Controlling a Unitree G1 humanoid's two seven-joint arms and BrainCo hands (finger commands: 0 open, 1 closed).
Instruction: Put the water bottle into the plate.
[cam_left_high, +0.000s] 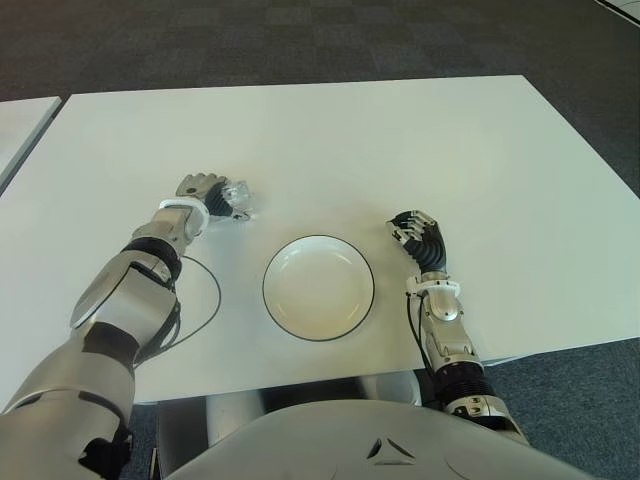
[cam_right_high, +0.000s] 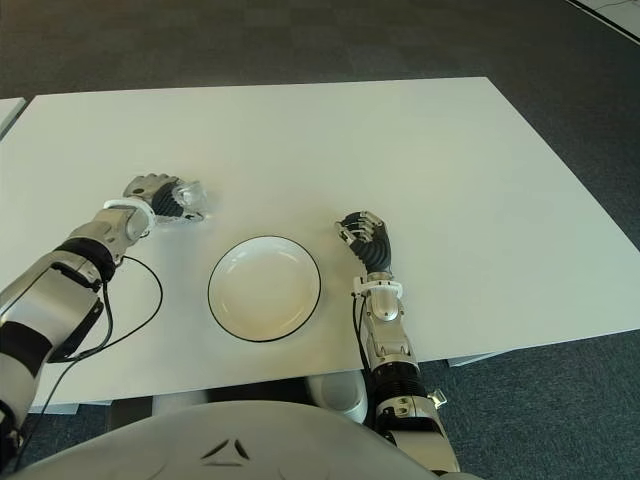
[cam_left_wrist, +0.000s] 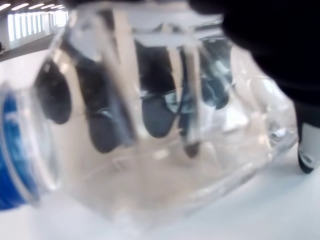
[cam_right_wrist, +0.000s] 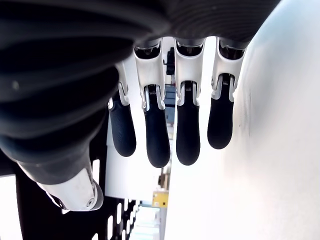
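Left eye view: the left hand (cam_left_high: 203, 195) reaches out over the white counter (cam_left_high: 400, 140), its fingers curled around a small clear water bottle (cam_left_high: 234, 199) that lies on its side, up and to the left of the plate (cam_left_high: 318, 287). The plate, white with a dark rim, sits near the counter's front edge between the two arms and holds nothing. The right hand (cam_left_high: 418, 237) shows just to the right of the plate, its fingers loosely bent with nothing in them. A thin black cable (cam_left_high: 205, 300) loops on the counter beside the left forearm.

Right eye view: the same layout, with the bottle and the plate clearly apart.

Left wrist view: the water bottle (cam_left_wrist: 150, 130) fills the picture, transparent, with a blue cap (cam_left_wrist: 12, 150) at one end. Dark fingertips (cam_left_wrist: 155, 107) show through the plastic, wrapped around the body, and the bottle is low against the counter.

Right wrist view: four dark-tipped fingers (cam_right_wrist: 187, 132) hang relaxed and slightly apart beside the white counter (cam_right_wrist: 280, 150), and the thumb is apart from them, grasping nothing.
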